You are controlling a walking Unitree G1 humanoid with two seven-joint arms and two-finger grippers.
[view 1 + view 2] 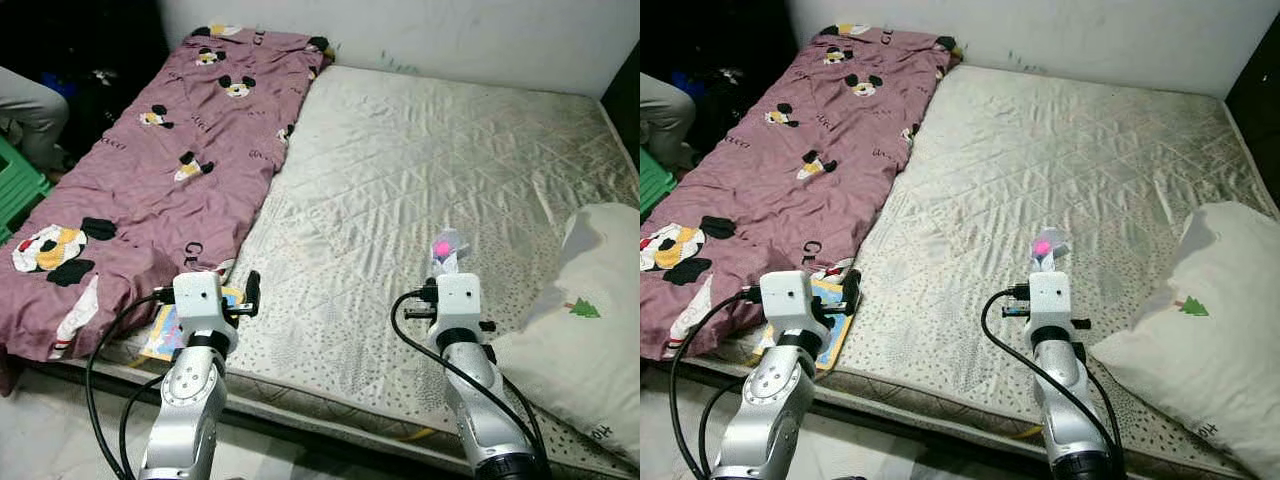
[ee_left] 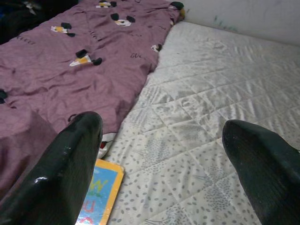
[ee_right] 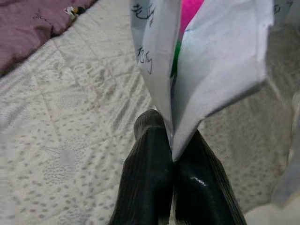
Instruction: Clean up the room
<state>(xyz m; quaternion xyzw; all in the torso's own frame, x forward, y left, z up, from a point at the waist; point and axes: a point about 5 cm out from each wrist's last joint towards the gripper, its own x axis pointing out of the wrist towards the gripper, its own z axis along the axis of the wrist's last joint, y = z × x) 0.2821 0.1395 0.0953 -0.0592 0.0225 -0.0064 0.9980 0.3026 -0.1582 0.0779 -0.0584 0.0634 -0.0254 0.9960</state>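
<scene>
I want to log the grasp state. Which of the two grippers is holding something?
The right gripper: its jaws are shut on a folded white paper with pink inside. The left gripper is open, holding nothing, above the mattress.

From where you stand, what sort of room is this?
Most likely a bedroom: a wide quilted cream mattress lies low by the floor, a mauve cartoon-print blanket covers its left side, and a white pillow with a green tree sits at its right.

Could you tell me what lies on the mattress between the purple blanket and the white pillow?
In the left eye view, bare quilted mattress separates purple blanket from white pillow.
</scene>
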